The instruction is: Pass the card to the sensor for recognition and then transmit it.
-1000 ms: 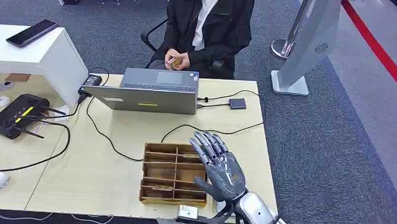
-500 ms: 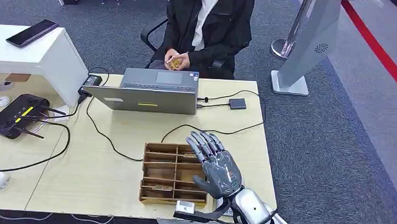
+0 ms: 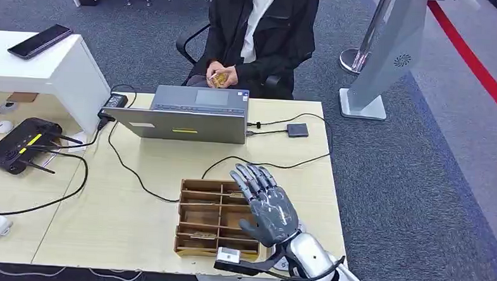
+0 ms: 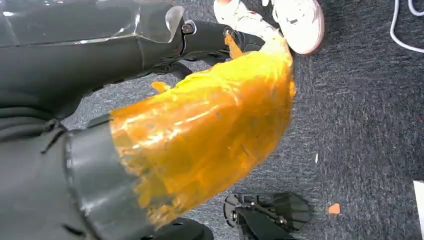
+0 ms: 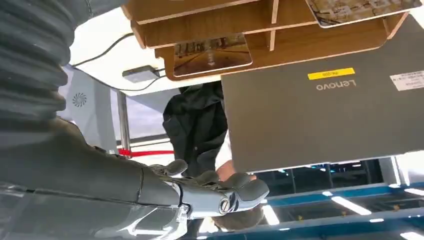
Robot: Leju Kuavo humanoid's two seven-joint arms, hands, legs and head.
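On the far left of your head view, a black router (image 3: 22, 144) is sitting on the counter (image 3: 135, 205), well to the left of the wooden tray (image 3: 218, 218). Behind the tray, your grey laptop (image 3: 187, 115) is standing open toward a seated person (image 3: 257, 33), who is holding a small yellowish object in both hands. To the right of the laptop, a small dark box on a cable, possibly the sensor (image 3: 297, 130), is lying flat on the counter.

The tray is sitting near the counter's front edge, and a card (image 3: 204, 235) is lying in its front-left compartment; the right wrist view is showing another card (image 5: 212, 51) in a slot.

Your right hand (image 3: 267, 208) is hovering over the tray's right side, fingers spread apart and holding nothing.

Your left hand (image 4: 200, 135) is hanging over the carpet, wrapped in orange film; you cannot tell how far open it is.
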